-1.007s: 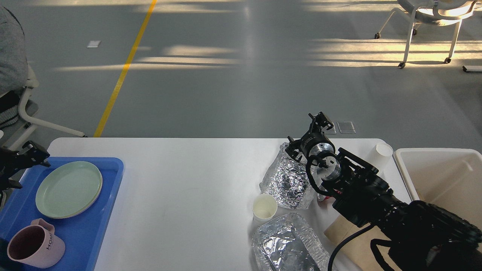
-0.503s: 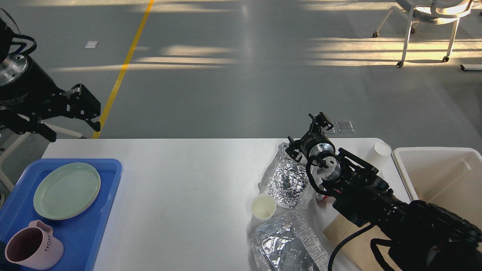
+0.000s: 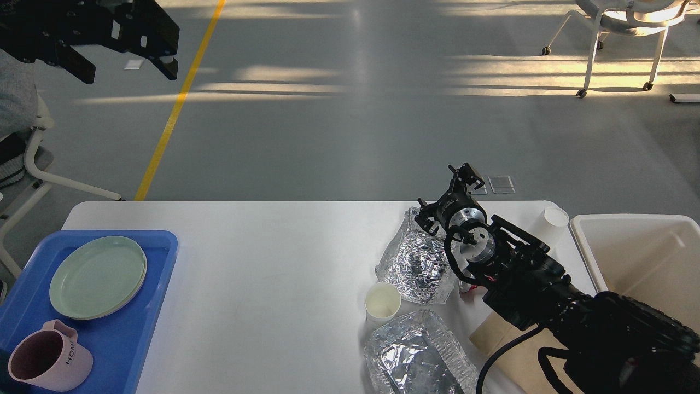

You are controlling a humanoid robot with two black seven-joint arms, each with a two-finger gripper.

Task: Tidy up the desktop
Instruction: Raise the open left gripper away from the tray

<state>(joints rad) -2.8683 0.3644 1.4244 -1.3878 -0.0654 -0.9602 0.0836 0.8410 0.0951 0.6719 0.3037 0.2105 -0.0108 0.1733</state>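
The white desktop (image 3: 262, 246) carries litter on its right side. There are two crumpled foil pieces, one further back (image 3: 415, 260) and one at the front edge (image 3: 413, 355). A white paper cup (image 3: 383, 301) stands between them, and a second paper cup (image 3: 552, 221) stands at the back right. My right gripper (image 3: 465, 176) hovers above the table's far edge just behind the back foil; it looks small and dark. My left gripper (image 3: 129, 72) is raised high at the top left, over the floor, open and empty.
A blue tray (image 3: 147, 328) at the left holds green plates (image 3: 98, 276) and a pink mug (image 3: 49, 361). An off-white bin (image 3: 593, 262) stands at the right. Brown paper (image 3: 500, 336) lies under my right arm. Chairs stand on the floor beyond.
My left arm has swung up from beside the blue tray to the top left of the view. The right arm and the table's things have not moved.
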